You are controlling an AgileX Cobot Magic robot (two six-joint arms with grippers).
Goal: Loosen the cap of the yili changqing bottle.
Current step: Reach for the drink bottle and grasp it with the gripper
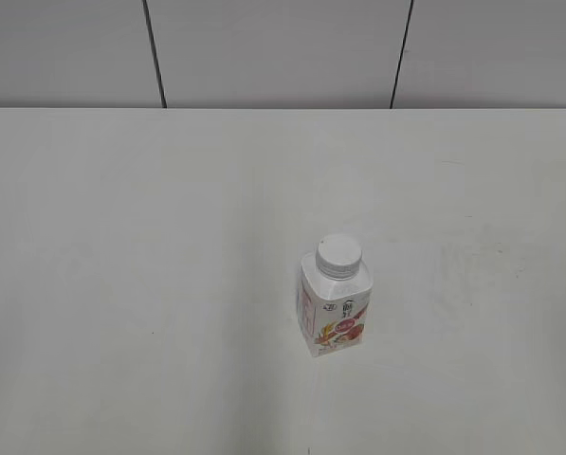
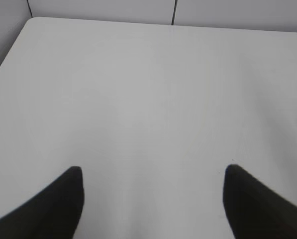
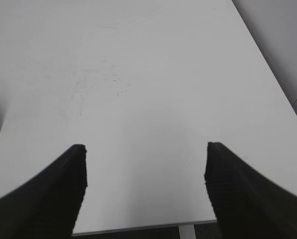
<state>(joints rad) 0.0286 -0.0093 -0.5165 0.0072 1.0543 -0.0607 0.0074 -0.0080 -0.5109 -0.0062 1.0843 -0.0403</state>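
- Right now the yili changqing bottle (image 1: 334, 305) is standing upright on the tabletop (image 1: 121, 284), the cap (image 1: 339, 253) sitting on its neck.
- My left fingers (image 2: 63, 209) are hanging spread wide, gripping nothing, well apart from the bottle.
- My right fingers (image 3: 63, 194) are hanging equally wide and empty, the bottle just peeking in at their left.

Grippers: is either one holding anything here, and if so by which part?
Nothing is held. The left gripper and right gripper are both open over bare table; the bottle stands alone, cap on.
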